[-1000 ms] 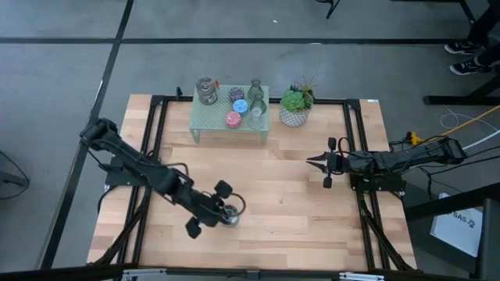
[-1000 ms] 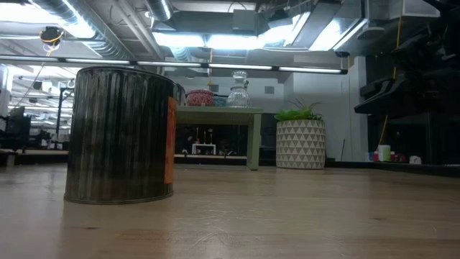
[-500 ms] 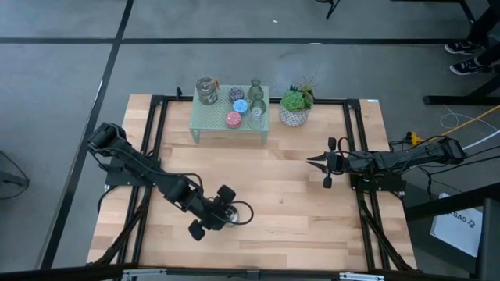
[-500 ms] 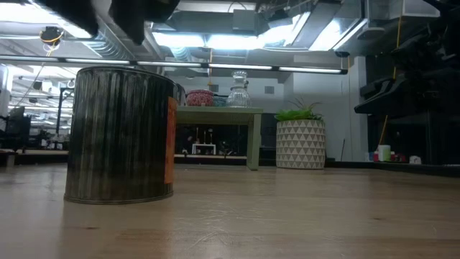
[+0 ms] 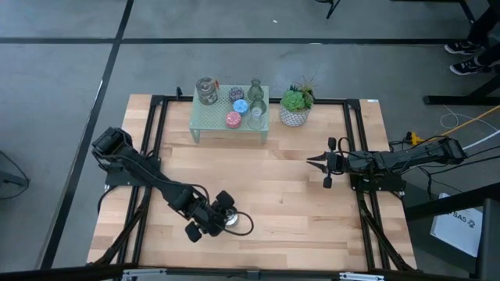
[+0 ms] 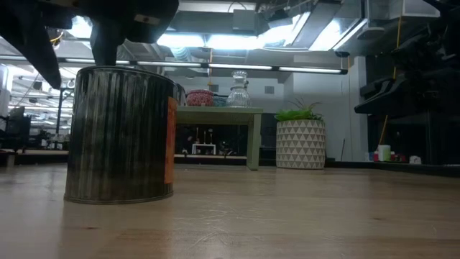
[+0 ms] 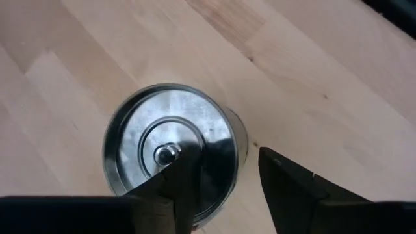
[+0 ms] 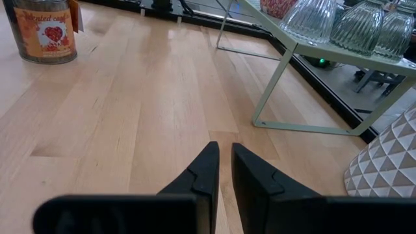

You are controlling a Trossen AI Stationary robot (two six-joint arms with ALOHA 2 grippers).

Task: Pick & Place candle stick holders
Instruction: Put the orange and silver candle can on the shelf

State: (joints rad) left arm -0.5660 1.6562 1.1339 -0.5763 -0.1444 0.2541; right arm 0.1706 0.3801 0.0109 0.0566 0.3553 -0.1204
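- Silver holder (image 7: 170, 146) upright on table (image 5: 297, 203), interior bare metal w/ centre stud.
- L gripper (image 7: 221, 175) above it, fingers apart, not gripping.
- R gripper (image 8: 221, 170) closed, idle at table's right side.

Robotics lab or workshop, bare grey concrete floor (image 5: 312, 19) around the wooden table (image 5: 289, 203), exposed ducts and strip lights (image 6: 208, 36) overhead beyond it, loose cables (image 5: 461, 121) beside the table, black frame rails (image 5: 152, 140) on it
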